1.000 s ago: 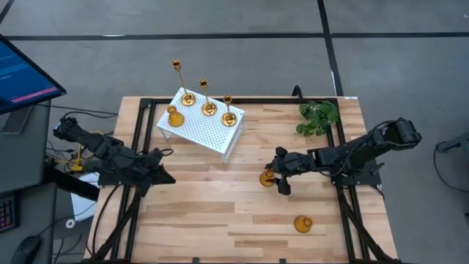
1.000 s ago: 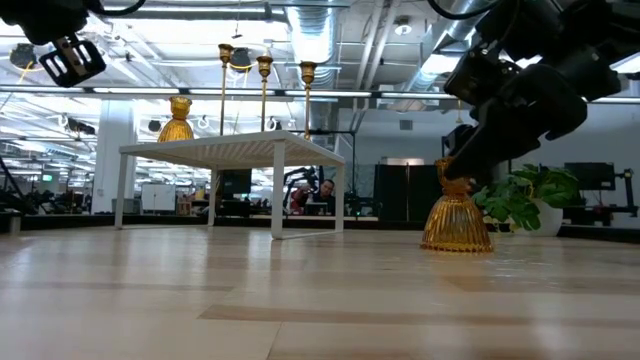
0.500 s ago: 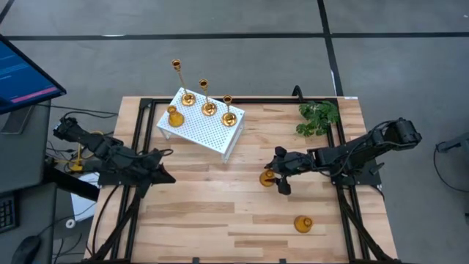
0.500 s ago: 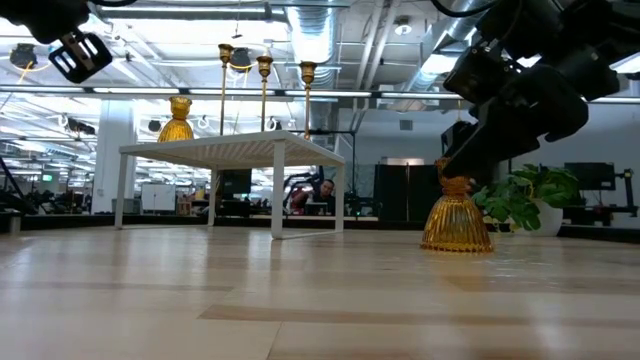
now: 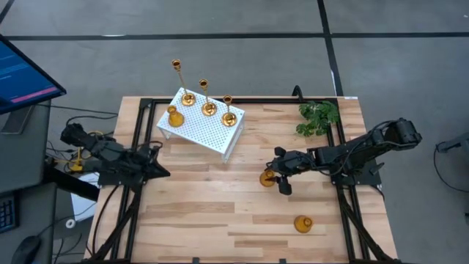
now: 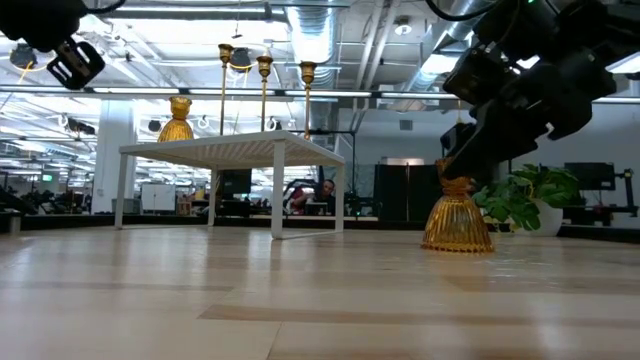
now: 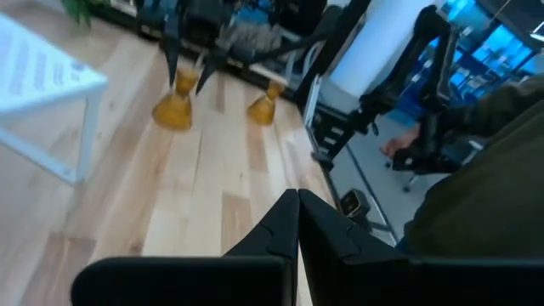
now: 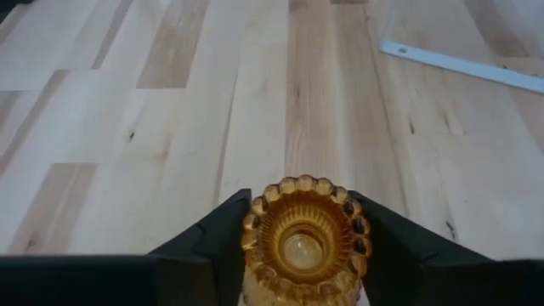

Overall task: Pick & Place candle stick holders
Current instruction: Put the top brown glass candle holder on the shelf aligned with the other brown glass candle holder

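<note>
A short bell-shaped candle stick holder point(image 5: 267, 177) stands on the table right of centre, and my right gripper point(image 8: 302, 223) is shut on its top. A second short one point(image 5: 303, 224) stands near the front right. On the white perforated stand point(image 5: 212, 132) at the far left stand three tall-stemmed holders point(image 5: 205, 95) and one short one point(image 5: 174, 116). My left gripper point(image 7: 297, 202) is shut and touches nothing. It hovers over the table's left edge point(image 5: 157, 170). My right gripper pinches the holder's scalloped top cup point(image 8: 255, 217) between its two fingers, one on each side of the rim. The fingers come from the table's right side, slanting down. The holder stands upright with its flared base point(image 6: 457, 238) on the table.
A green leafy plant point(image 5: 318, 117) sits at the far right corner, behind my right arm. The stand's legs point(image 6: 277, 190) rise from the table at the far left. Bare wood lies between the stand and the held holder point(image 5: 220, 198). A monitor point(image 5: 22, 73) stands off the table's left.
My left gripper, still shut, has drawn back toward the table's left edge. My right gripper and the holder between its fingers have stayed in place on the table.
</note>
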Controlling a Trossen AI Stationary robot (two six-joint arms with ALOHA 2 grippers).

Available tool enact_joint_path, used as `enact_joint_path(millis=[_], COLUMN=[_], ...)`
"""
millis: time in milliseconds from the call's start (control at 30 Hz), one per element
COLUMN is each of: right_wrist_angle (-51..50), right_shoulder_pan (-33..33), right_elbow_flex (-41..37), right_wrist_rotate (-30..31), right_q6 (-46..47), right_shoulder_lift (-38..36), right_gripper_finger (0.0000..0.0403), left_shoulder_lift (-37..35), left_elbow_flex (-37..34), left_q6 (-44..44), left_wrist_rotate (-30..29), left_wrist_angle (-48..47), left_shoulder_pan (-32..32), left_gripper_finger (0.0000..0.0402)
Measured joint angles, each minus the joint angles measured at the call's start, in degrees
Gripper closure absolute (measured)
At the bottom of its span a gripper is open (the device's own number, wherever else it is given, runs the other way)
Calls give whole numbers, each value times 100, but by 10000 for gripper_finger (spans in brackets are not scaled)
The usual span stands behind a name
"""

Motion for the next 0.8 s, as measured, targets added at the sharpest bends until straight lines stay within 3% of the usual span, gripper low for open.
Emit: enact_joint_path(millis=[67,433,800], right_wrist_angle=[-28,28,72], right_shoulder_pan=[2,4,0], right_elbow_flex=[7,0,0], right_wrist_rotate=[-23,24,91], right_q6=[9,217,663], right_shoulder_lift=[-3,0,2], right_gripper_finger=[249,240,245], left_shoulder_lift=[16,262,1168], left_elbow_flex=[31,1,1], left_q6=[166,325,322], left_wrist_rotate=[-86,-270,-268], left_wrist_angle=[44,9,13], left_shoulder_pan=[-2,-4,-4], left_gripper_finger=[394,394,394])
